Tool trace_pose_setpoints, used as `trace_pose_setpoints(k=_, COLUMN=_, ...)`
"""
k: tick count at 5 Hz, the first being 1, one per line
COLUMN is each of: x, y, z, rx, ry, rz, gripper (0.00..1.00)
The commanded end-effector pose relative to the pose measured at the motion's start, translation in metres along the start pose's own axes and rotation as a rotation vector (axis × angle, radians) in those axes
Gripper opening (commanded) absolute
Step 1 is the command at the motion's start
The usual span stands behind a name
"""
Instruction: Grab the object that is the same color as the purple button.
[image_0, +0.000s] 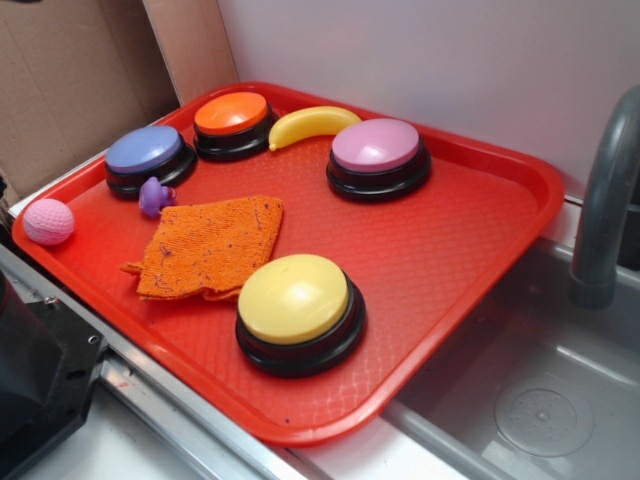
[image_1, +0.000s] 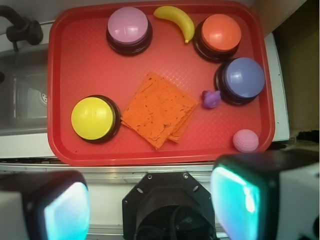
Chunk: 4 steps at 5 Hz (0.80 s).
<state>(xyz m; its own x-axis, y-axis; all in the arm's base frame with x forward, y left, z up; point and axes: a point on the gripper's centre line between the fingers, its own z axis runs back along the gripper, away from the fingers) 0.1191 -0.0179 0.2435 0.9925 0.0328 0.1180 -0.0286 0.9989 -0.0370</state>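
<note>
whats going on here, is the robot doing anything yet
Nothing is being handled yet. The pincer hangs open above the near edge of the red tray, holding nothing. Its target, the small purple duck toy, sits untouched right beside the purple button, near the orange cloth. A pink ball, a banana and three other buttons also lie on the tray.

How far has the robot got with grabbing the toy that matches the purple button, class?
Done: nothing visible yet. The purple duck toy sits untouched on the red tray, right beside the purple button. In hand: the gripper is open and empty, its fingers hanging off the tray's near edge. Left: move over the duck, descend, close and lift.
</note>
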Motion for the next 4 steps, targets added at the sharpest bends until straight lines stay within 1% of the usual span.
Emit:
trace_pose_setpoints(k=1, x=0.000, y=0.000, z=0.000, rx=0.000, ry=0.000, rz=0.000, gripper=1.00)
trace_pose_setpoints(k=2, x=0.009, y=0.013, z=-0.015, rx=-0.060, ry=-0.027, rz=0.211, gripper=1.00)
trace_pose_setpoints(k=4, x=0.018, y=0.040, z=-0.047, rx=-0.028, ry=-0.083, rz=0.581, gripper=1.00)
